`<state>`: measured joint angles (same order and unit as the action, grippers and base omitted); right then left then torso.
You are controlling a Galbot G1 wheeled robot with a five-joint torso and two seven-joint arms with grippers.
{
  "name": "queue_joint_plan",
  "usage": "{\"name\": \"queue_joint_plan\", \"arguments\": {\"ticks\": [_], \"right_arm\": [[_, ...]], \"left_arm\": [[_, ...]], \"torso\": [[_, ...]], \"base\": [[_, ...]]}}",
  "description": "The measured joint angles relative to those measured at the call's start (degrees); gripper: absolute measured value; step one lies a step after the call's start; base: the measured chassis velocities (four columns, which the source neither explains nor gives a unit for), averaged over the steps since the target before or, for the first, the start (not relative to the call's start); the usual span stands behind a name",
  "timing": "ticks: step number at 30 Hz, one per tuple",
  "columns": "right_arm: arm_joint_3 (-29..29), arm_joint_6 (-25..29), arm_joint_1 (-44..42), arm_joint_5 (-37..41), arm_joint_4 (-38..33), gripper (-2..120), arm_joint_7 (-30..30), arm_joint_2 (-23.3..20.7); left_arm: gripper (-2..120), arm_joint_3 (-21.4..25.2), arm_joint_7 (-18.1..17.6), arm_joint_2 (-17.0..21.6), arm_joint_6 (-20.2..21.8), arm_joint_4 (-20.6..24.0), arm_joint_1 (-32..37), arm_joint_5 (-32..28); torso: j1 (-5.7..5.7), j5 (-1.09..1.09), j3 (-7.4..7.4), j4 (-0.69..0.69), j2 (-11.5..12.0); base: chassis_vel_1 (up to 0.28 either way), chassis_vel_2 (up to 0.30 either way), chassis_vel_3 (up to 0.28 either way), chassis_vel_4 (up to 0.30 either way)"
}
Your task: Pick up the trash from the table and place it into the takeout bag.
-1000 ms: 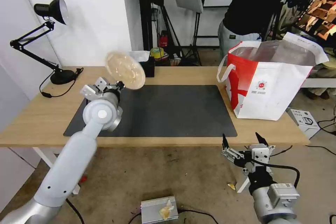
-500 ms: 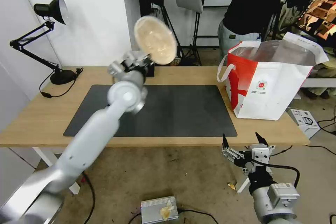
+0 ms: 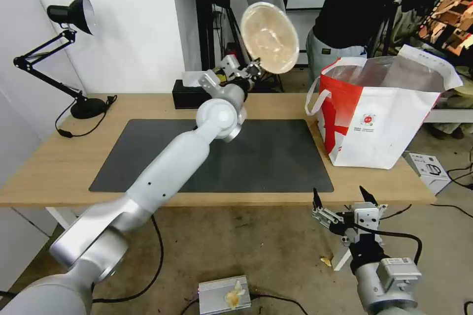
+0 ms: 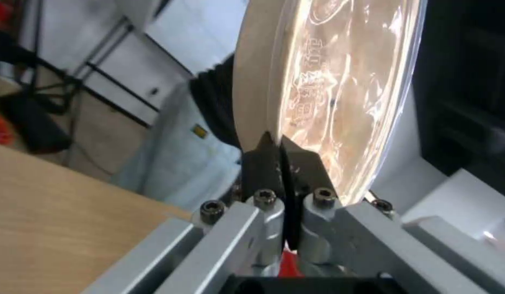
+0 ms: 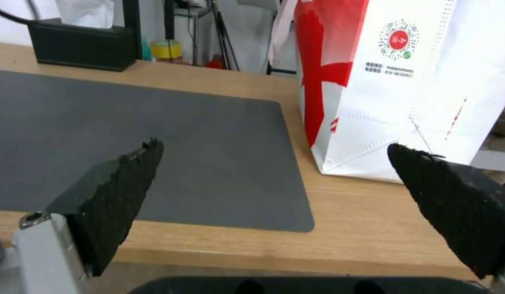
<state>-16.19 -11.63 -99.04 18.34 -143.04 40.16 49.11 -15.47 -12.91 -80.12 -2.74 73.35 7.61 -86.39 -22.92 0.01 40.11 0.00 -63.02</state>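
The left claw [image 3: 254, 68] pinches the rim of the bowl [image 3: 269, 37], tipped on edge, high left of the bag [image 3: 382, 118]. That thin grip could slip, dropping it onto the bench [image 3: 49, 167]. The right claw [image 3: 341, 196] waits spread below the bag.

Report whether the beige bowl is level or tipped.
Tipped on edge: the left gripper pinches the beige bowl by its rim, lid facing sideways.

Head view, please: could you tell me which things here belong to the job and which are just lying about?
Job:
- shallow beige bowl, pinched at its rim by the left gripper, held high and tilted
- takeout bag, open
- table
- right gripper, idle, jaws open

Lying about:
- desk lamp
- tissue box
- dark mat
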Motion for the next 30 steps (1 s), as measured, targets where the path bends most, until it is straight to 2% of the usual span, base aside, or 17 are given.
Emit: {"name": "queue_joint_plan", "arguments": {"ticks": [2,3,7,8,10,12,13,14,17,21,25,30], "right_arm": [[0.00,0.00,0.00,0.00,0.00,100,0.00,0.00],[0.00,0.00,0.00,0.00,0.00,100,0.00,0.00],[0.00,0.00,0.00,0.00,0.00,100,0.00,0.00],[0.00,0.00,0.00,0.00,0.00,100,0.00,0.00],[0.00,0.00,0.00,0.00,-0.01,100,0.00,0.00],[0.00,0.00,0.00,0.00,0.00,100,0.00,0.00],[0.00,0.00,0.00,0.00,0.00,100,0.00,0.00],[0.00,0.00,0.00,0.00,0.00,100,0.00,0.00],[0.00,0.00,0.00,0.00,0.00,100,0.00,0.00],[0.00,0.00,0.00,0.00,0.00,100,0.00,0.00],[0.00,0.00,0.00,0.00,0.00,100,0.00,0.00],[0.00,0.00,0.00,0.00,0.00,100,0.00,0.00]], "left_arm": [[0,-0.99,2.64,-1.64,0.00,-2.82,-1.41,-0.14],[0,-0.99,2.64,-1.64,0.00,-2.82,-1.41,-0.14],[0,-3.32,11.63,-4.39,0.23,-8.86,-4.81,-1.04],[0,-3.32,11.63,-4.39,0.23,-8.86,-4.81,-1.04],[0,-3.99,15.55,-5.72,0.29,-11.50,-6.29,-1.28],[0,-4.96,21.16,-7.27,-0.88,-14.84,-7.92,-1.07],[0,-4.96,21.16,-7.27,-0.88,-14.84,-7.92,-1.07],[0,-5.44,22.94,-7.86,-1.47,-16.29,-8.51,-0.87],[0,-7.31,31.44,-10.69,-2.82,-23.55,-10.41,-0.51],[0,-8.12,34.02,-11.35,-3.40,-26.17,-10.98,-0.58],[0,-10.87,38.77,-11.39,-4.75,-28.88,-11.17,-0.45],[0,-12.31,39.97,-11.35,-5.02,-29.80,-10.93,-0.44]], "torso": [[0.00,0.00,-0.01,0.00,0.00],[0.00,0.00,-0.01,0.00,0.00],[0.00,0.00,-0.01,0.00,0.00],[0.00,0.00,-0.01,0.00,0.00],[0.00,0.00,0.00,0.00,0.00],[0.01,0.00,-0.01,-0.01,-0.01],[0.01,0.00,-0.01,-0.01,-0.01],[0.00,0.00,-0.01,-0.01,-0.01],[0.00,0.00,0.00,-0.01,-0.01],[0.00,0.00,0.00,-0.01,-0.01],[0.00,-0.01,0.00,0.01,-0.01],[0.01,-0.01,0.00,0.00,-0.01]], "base": [[0.000,0.000,0.000,0.000],[0.000,0.000,0.000,0.000],[0.000,0.000,0.000,0.000],[0.000,0.000,0.000,0.000],[0.000,0.000,0.000,0.000],[0.000,0.000,0.000,0.000],[0.000,0.000,0.000,0.000],[0.000,0.000,0.000,0.000],[0.000,0.000,0.000,0.000],[0.000,0.000,0.000,0.000],[0.000,0.000,0.000,0.000],[0.000,0.000,0.000,0.000]]}}
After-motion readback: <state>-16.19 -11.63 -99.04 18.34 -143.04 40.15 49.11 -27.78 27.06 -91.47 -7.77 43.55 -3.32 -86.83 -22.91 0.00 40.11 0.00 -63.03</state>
